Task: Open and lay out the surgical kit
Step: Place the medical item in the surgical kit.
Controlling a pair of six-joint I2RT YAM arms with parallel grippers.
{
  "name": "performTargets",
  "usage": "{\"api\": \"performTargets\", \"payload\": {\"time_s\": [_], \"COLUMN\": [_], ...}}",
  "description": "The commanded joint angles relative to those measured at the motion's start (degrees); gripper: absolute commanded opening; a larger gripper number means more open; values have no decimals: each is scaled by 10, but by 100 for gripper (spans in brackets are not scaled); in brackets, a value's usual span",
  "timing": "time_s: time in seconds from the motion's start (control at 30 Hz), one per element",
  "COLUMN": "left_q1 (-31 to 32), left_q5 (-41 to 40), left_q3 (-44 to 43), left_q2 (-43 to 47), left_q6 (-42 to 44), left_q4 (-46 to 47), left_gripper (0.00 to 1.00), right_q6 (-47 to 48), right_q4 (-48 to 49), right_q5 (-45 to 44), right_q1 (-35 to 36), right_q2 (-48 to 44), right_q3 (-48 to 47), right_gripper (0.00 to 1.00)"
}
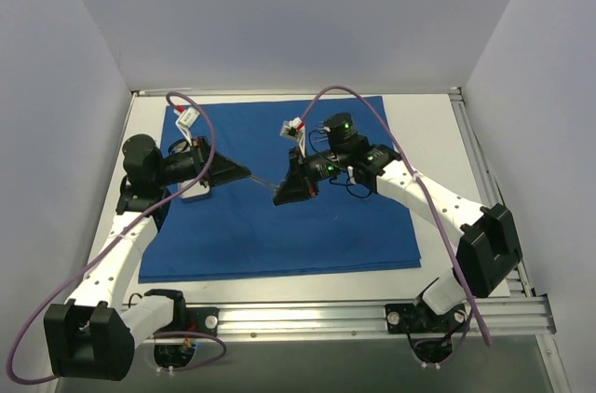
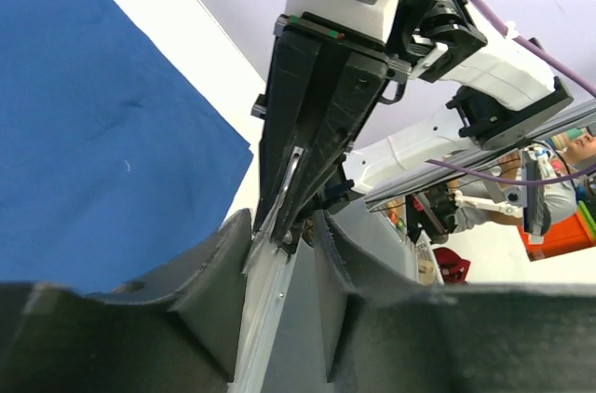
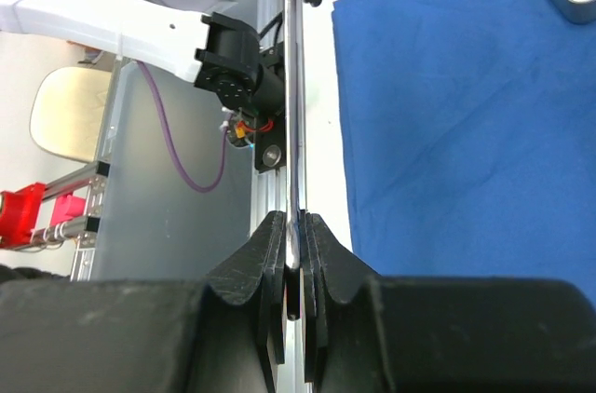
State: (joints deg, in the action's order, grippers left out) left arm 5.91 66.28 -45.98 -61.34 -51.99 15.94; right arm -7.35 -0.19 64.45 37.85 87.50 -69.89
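As the right gripper (image 3: 294, 230) clamps the thin metal instrument (image 3: 293, 114) over the flat blue cloth (image 1: 279, 239), the left gripper (image 2: 284, 225) has its jaws parted around its other end; we would close them squarely before the right releases.

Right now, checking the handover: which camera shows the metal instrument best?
The right wrist view: the metal instrument runs long and sharp up from the shut right pincer. The left wrist view shows one end, foreshortened, inside the left pincer. The top view shows only a thin sliver between both pincers.
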Motion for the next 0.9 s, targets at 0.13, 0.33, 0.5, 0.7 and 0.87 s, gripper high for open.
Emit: {"api": "performTargets", "payload": {"time_s": [0.13, 0.33, 0.5, 0.7, 0.87], "left_q1": [2, 2, 15, 26, 34], "left_q5": [21, -46, -199, -279, -303], "left_q3": [-21, -78, -142, -183, -186], "left_q2": [6, 15, 4, -27, -27], "left_q6": [-5, 101, 152, 131, 107], "left_q4": [30, -151, -328, -405, -412], "left_gripper": [3, 2, 2, 2, 2], "right_q6": [-21, 20, 63, 105, 130], "right_q4": [29, -52, -159, -192, -210], "right_q5": [-4, -118, -348, -478, -493], "right_q1": [-5, -6, 38, 104, 139], "right_q2": [13, 15, 22, 58, 93], "right_q3": [-33, -68, -152, -234, -265], "right_gripper": [0, 54, 58, 58, 49]}}
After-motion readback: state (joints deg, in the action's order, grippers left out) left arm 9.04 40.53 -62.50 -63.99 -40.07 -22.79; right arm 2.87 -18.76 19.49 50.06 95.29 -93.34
